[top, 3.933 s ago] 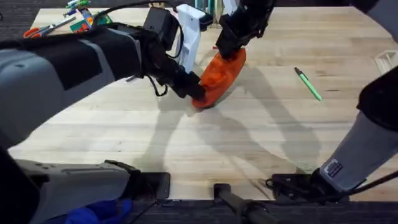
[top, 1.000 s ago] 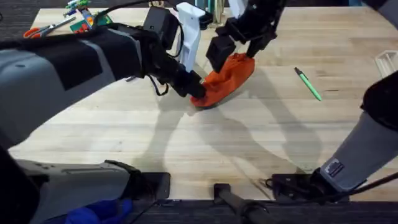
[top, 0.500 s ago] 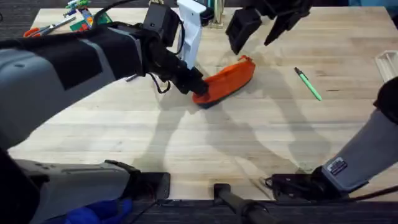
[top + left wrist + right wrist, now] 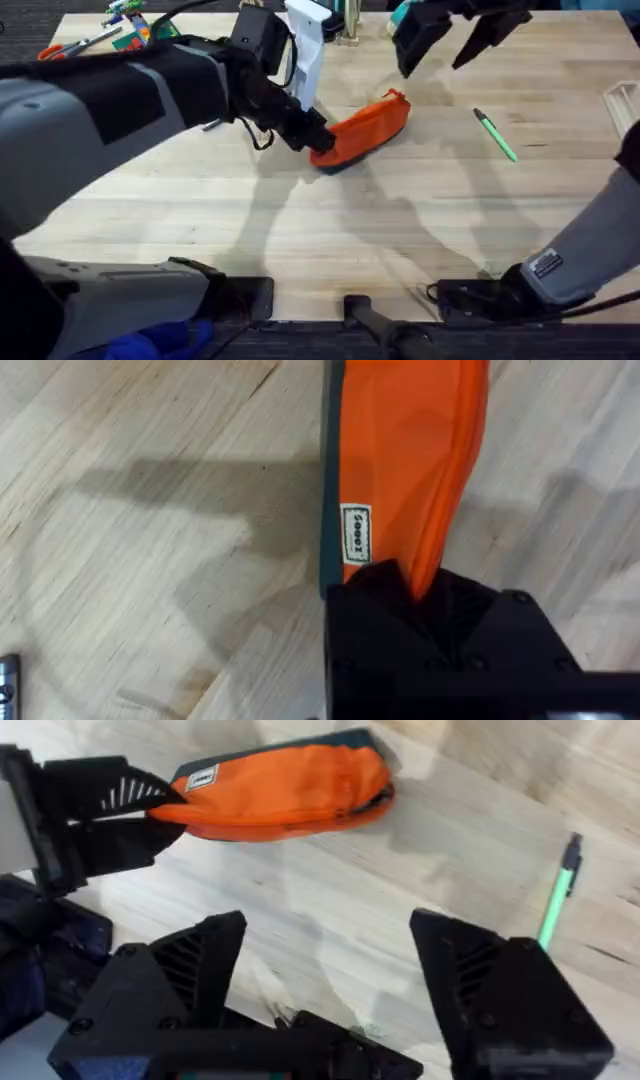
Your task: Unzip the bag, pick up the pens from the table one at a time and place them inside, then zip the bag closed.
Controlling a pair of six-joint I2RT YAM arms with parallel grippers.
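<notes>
Light butcher-block counter with plank seams. The bag lies around the middle: orange soft fabric, dark grey base, with a small white tag near one end whose print I can't read. Left end effector is clamped on that end. Right end effector hovers above with fingers spread wide. Green pen lies off to the right, well apart.

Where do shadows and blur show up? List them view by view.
Overhead: soft arm shadows cross the table; the left arm looms large and blurred. Left wrist: a dark shadow lies beside the bag. Right wrist: the open right tool is soft-focused; the green pen is slightly blurred.
</notes>
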